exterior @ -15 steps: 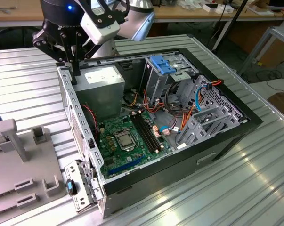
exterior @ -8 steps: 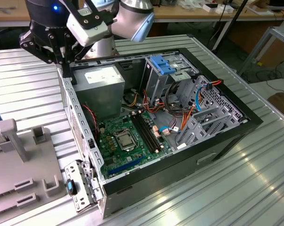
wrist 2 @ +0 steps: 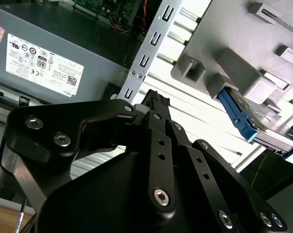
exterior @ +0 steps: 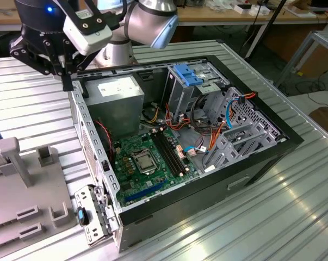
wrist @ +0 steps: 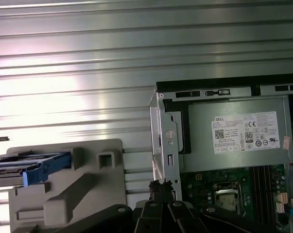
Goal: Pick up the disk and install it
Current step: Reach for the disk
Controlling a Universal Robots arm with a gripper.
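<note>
Step in hand, as judged: the approach to the pick; the disk has not been taken up and nothing has been installed.

The gripper [exterior: 67, 84] is seen at the far left of the exterior view, above the corner of the computer case [exterior: 251, 157] beside the power supply [exterior: 117, 100]. Its black fingers appear pressed together, and nothing is held between them.

The disk [wrist: 32, 167] is found well apart from the gripper, standing on edge in the grey fixture [exterior: 22, 179] at the exterior view's left, outside the case. In both wrist views its bright blue plastic frame is seen projecting from between the fixture's uprights, with the dark body behind it.

It is judged that a grasp would call for the claw to be spread, brought across to the fixture and squared to the disk's flat faces, so that the frame is not tilted against the uprights as it is lifted.

Materials noted: a ribbed aluminium table [exterior: 234, 228], bright and reflective; a matte moulded fixture with blocky posts; a perforated sheet-steel chassis; a green motherboard [exterior: 147, 157]; a smooth grey supply housing.
</note>
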